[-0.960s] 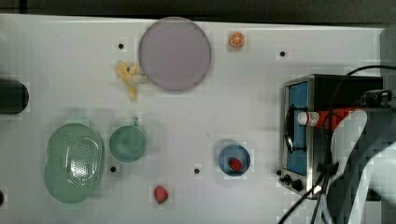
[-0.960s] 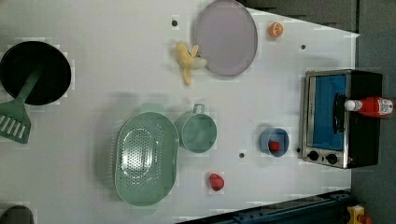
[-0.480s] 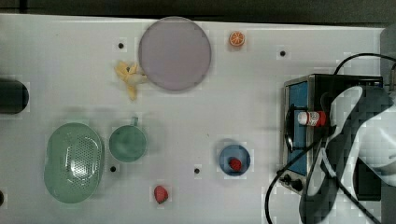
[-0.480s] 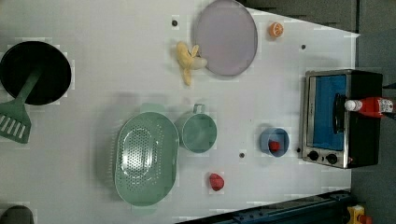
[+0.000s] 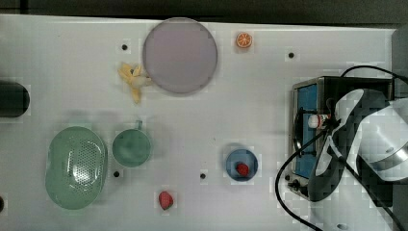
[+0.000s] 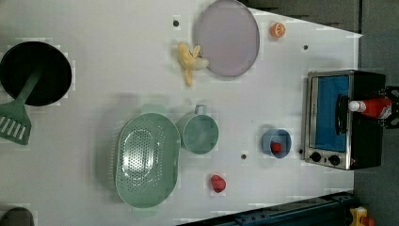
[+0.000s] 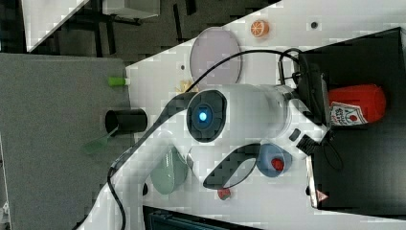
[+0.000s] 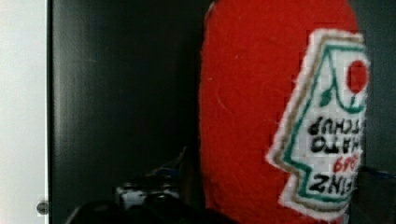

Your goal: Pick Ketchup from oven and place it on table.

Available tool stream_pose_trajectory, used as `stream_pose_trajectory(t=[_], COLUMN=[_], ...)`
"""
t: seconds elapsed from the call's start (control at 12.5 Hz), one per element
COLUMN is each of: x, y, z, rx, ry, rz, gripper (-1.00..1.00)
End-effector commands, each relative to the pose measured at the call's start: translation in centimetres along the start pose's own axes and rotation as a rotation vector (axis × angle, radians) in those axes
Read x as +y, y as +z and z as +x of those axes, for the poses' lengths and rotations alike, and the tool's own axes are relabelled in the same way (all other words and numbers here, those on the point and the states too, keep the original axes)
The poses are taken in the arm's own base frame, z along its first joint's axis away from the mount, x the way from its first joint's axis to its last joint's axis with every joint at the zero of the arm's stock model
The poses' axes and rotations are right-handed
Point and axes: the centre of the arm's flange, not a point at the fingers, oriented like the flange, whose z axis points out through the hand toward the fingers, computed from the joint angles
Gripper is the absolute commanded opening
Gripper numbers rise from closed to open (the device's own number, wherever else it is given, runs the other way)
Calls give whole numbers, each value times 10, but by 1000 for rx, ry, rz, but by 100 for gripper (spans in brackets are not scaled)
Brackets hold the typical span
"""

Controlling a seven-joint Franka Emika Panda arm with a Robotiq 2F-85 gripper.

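Ketchup (image 8: 261, 116) lying atop oven (image 6: 362, 141) looks soft, felt-like, light, non-slip; pinch mid-body w/ moderate force; gripper finger state: nearly fully open.

Top view: straight down on the table (image 5: 250, 96), most of the surface covered, oven (image 5: 308, 134) at the top view's right edge. Left view: also near overhead, slightly oblique, same layout; shares the purple plate (image 6: 227, 37) and oven (image 6: 341, 120) with the top view. Right view: from behind the arm (image 7: 239, 117), looking over the oven top. Wrist view: very close to the ketchup (image 8: 261, 107), label upside down.
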Motion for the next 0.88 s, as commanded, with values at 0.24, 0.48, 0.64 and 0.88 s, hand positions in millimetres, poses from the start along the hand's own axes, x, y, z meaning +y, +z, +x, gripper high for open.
stream_pose_trajectory(t=[0.24, 0.48, 0.64, 0.88], x=[8, 6, -7, -26], y=[-29, -40, -82, -168], z=[21, 22, 16, -21], rx=[47, 42, 19, -36], ry=[69, 67, 29, -76], rz=[69, 74, 85, 69], gripper=[26, 26, 27, 27])
